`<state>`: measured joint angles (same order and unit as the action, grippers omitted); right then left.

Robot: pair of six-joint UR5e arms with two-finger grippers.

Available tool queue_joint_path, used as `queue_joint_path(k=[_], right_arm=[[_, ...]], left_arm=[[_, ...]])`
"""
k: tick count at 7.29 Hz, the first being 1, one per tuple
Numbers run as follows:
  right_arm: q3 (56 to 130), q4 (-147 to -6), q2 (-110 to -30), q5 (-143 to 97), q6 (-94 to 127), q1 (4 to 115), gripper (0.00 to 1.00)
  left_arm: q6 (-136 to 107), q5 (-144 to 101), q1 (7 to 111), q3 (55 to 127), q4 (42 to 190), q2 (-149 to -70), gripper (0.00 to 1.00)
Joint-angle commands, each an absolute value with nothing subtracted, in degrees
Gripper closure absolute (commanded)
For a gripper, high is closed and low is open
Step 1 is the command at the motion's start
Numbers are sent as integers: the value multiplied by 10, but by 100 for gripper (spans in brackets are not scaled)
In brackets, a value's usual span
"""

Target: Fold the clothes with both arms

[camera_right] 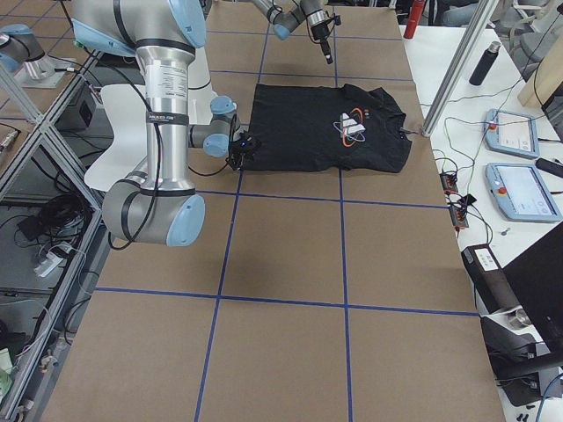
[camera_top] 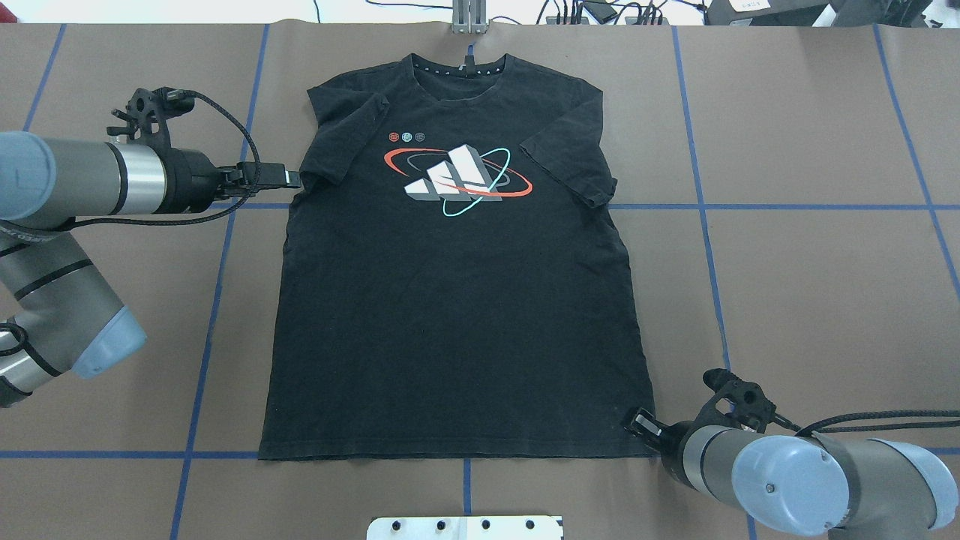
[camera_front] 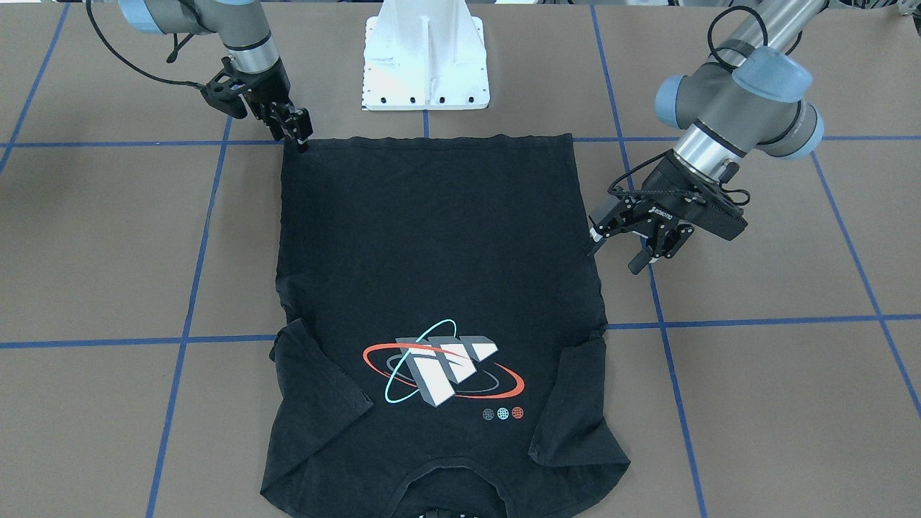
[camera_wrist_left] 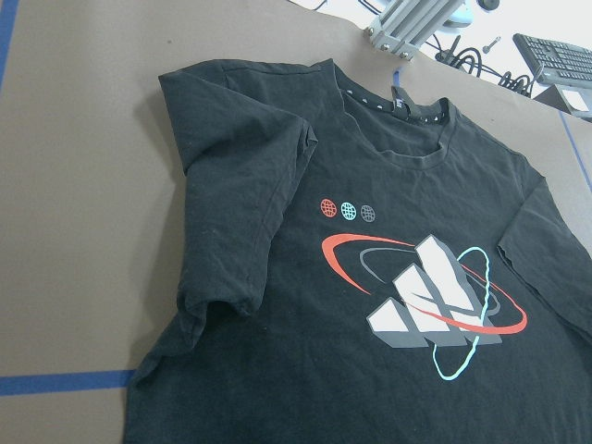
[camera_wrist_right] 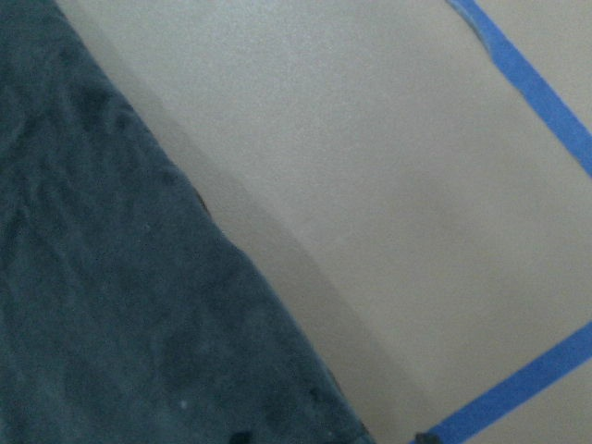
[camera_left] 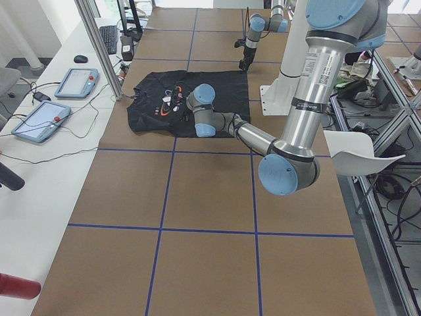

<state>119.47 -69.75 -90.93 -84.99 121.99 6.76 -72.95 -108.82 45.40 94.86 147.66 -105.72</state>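
The shirt (camera_top: 450, 315) lies flat on the desk (camera_top: 825, 262), logo up. The left gripper (camera_front: 613, 257), spread wide, is beside its side edge (near a sleeve). The right gripper (camera_front: 298, 135) meets a hem corner, spread unclear.

Light was bright and even, shadows faint; my right wrist view showed the T-shirt (camera_wrist_right: 111, 305) soft, blurred, greyish.

**Matt cloth, brushed metal**

The T-shirt (camera_top: 450, 315) is lying as soft, matt black cloth, faintly creased, its logo (camera_top: 457, 180) sitting as flat print. The table (camera_top: 810, 300) is showing a matt, paper-like brown cover with smooth blue tape (camera_top: 787, 206). The arms (camera_front: 709, 147) are gleaming as brushed metal under smooth blue caps (camera_front: 773, 72). The base (camera_front: 426, 57) is looking smooth, painted white.
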Motion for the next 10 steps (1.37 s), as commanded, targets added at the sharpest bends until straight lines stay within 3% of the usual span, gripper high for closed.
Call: queue_joint_path(k=[1, 5, 8, 10], right_arm=[[1193, -698, -911, -851, 1220, 66, 67], [1197, -698, -913, -851, 1221, 65, 65], [1198, -697, -911, -851, 1222, 57, 52], [1201, -697, -911, -850, 1223, 53, 52]], left_arm=[[-730, -1086, 454, 950, 1477, -1058, 0], [-730, -1086, 454, 950, 1477, -1056, 0], [-730, -1086, 454, 950, 1477, -1056, 0], [-730, -1086, 454, 947, 1477, -1055, 0]])
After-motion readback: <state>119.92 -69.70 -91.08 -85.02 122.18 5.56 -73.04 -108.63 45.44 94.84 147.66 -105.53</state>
